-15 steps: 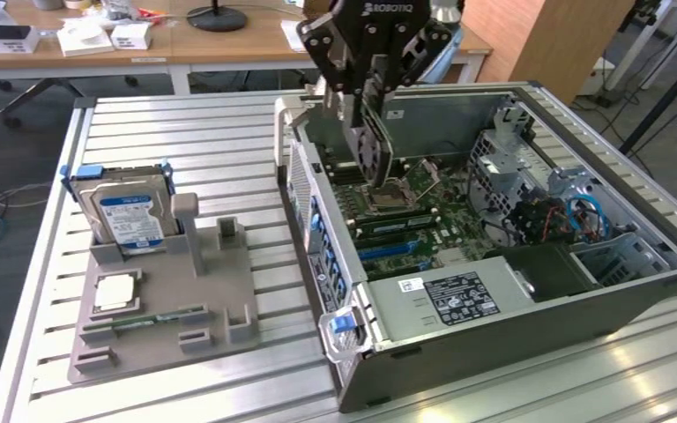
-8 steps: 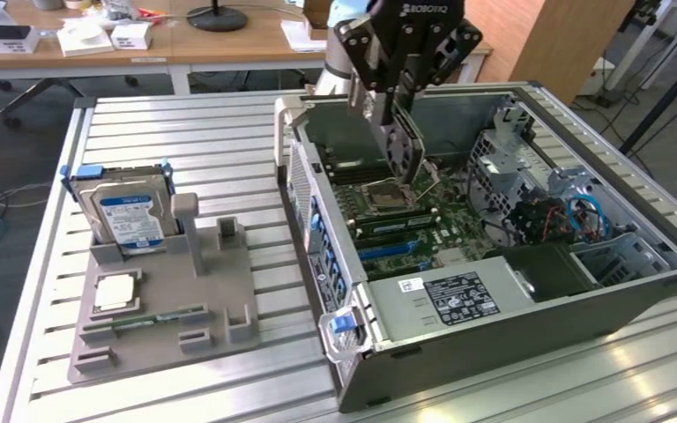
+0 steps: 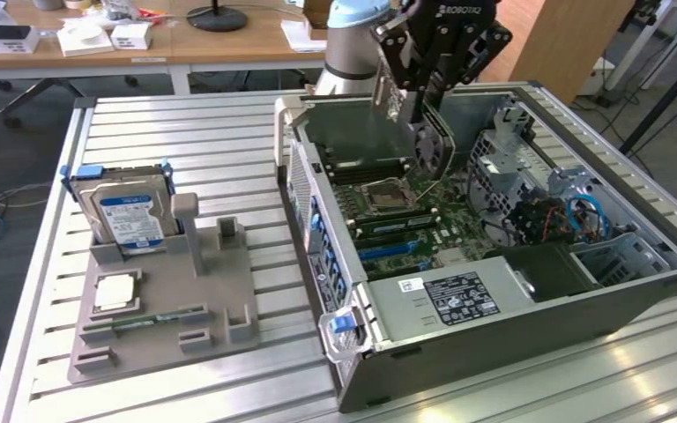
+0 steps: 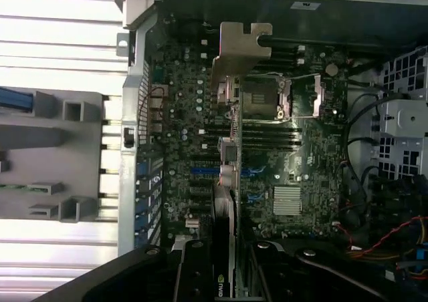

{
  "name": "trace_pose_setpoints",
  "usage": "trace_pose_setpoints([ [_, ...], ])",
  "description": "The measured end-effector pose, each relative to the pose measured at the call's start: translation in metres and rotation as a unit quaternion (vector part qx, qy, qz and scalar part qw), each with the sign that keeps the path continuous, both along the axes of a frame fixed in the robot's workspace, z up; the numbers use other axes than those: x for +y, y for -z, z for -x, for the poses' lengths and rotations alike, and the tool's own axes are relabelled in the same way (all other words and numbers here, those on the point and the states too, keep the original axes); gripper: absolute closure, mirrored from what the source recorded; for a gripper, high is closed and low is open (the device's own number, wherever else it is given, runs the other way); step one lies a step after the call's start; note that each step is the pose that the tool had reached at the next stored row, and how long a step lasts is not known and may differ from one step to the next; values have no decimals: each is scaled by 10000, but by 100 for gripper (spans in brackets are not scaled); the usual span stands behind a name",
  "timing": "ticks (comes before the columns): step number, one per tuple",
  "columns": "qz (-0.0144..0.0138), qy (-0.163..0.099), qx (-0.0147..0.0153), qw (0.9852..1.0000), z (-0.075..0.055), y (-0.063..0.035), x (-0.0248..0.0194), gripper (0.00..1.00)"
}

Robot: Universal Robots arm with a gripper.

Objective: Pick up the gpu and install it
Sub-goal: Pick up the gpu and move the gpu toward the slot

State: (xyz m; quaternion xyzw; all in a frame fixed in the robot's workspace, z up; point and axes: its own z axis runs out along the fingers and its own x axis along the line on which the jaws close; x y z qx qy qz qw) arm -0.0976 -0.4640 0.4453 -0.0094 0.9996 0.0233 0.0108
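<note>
Upright gpu [image 3: 435,145] in the fingers [image 4: 198,275], over motherboard [image 4: 187,115] in open case [image 3: 527,330]

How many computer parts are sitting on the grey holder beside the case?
3: the hard drive standing upright at the far end, a square chip lying flat in the middle, the green memory stick nearest the camera. Others may be hidden.

gpu [image 3: 436,150] in hand [image 3: 425,110], above mobo [image 3: 404,225] inside pc case [image 3: 527,344].

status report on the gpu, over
Copy: gripper shut on gpu. gpu on edge over motherboard of open case, not seated. cables aside, exterior view's right.
</note>
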Motion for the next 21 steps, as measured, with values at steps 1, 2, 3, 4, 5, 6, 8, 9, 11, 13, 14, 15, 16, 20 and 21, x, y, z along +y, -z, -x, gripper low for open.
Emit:
trace_pose_setpoints([
  [1, 0, 0, 0, 10000, -37, 0, 0, 74],
  [2, 0, 0, 0, 10000, -72, 0, 0, 74],
  [3, 0, 0, 0, 10000, -108, 0, 0, 74],
  [4, 0, 1, 0, 10000, -147, 1, 0, 74],
  [5, 0, 0, 0, 10000, -184, 1, 0, 74],
  [6, 0, 0, 0, 10000, -220, 1, 0, 74],
  [8, 0, 1, 0, 10000, -292, 1, 0, 74],
  [9, 0, 0, 0, 10000, -327, 1, 0, 74],
  [11, 0, 0, 0, 10000, -393, 1, 0, 74],
  [13, 0, 1, 0, 10000, -453, 1, 0, 74],
  [14, 0, 0, 0, 10000, -482, 2, 0, 74],
  [15, 0, 0, 0, 10000, -510, 2, 0, 74],
  [16, 0, 0, 0, 10000, -538, 1, 0, 74],
  [20, 0, 0, 0, 10000, -625, 2, 0, 74],
  [21, 0, 0, 0, 10000, -646, 2, 0, 74],
])
